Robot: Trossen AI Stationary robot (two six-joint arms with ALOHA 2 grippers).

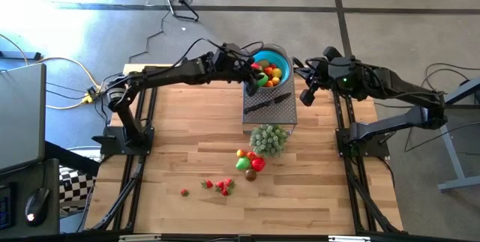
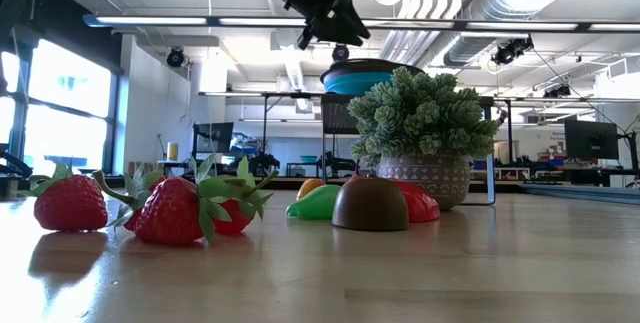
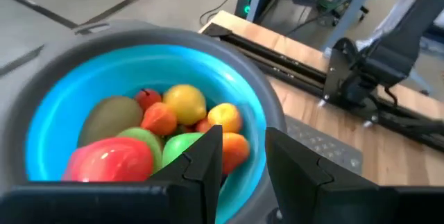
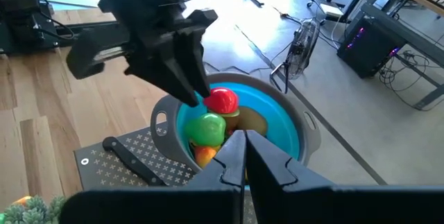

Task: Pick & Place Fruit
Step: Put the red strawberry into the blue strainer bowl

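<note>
- High view: my left hand (image 1: 256, 79) hangs right over the blue bowl (image 1: 279, 56) at the far edge of the desk (image 1: 187, 137), so I judge I'm at the drop-off step of a fruit run.
- In the left wrist view my fingers (image 3: 208, 156) stand a small way apart with nothing I can see between them; whatever I carried looks to be out already.
- The bowl is well stocked: a red piece (image 3: 109, 160), green ones, a yellow one (image 3: 183, 102), orange ones and a brownish one (image 3: 111, 116) piled together.
- My right hand (image 1: 307, 96) waits just beside the bowl on its own side, pinched closed and empty, as the right wrist view shows (image 4: 244, 156).
- The bowl sits on a grey perforated stand (image 1: 262, 111) with a black-handled knife (image 1: 271, 102) lying on it; I leave that alone.
- Still to fetch: a cluster of fruit (image 1: 250, 162) near the potted plant (image 1: 268, 138), and the strawberries (image 1: 221, 186) farther towards the near edge, one small red one (image 1: 184, 192) off by itself.
- Next move, as I judge it: lift clear of the rim, swing back to mid-desk, open wider and come down on one piece.
- The cluster is packed tight against the plant, so picking from its outer edge looks safest.
</note>
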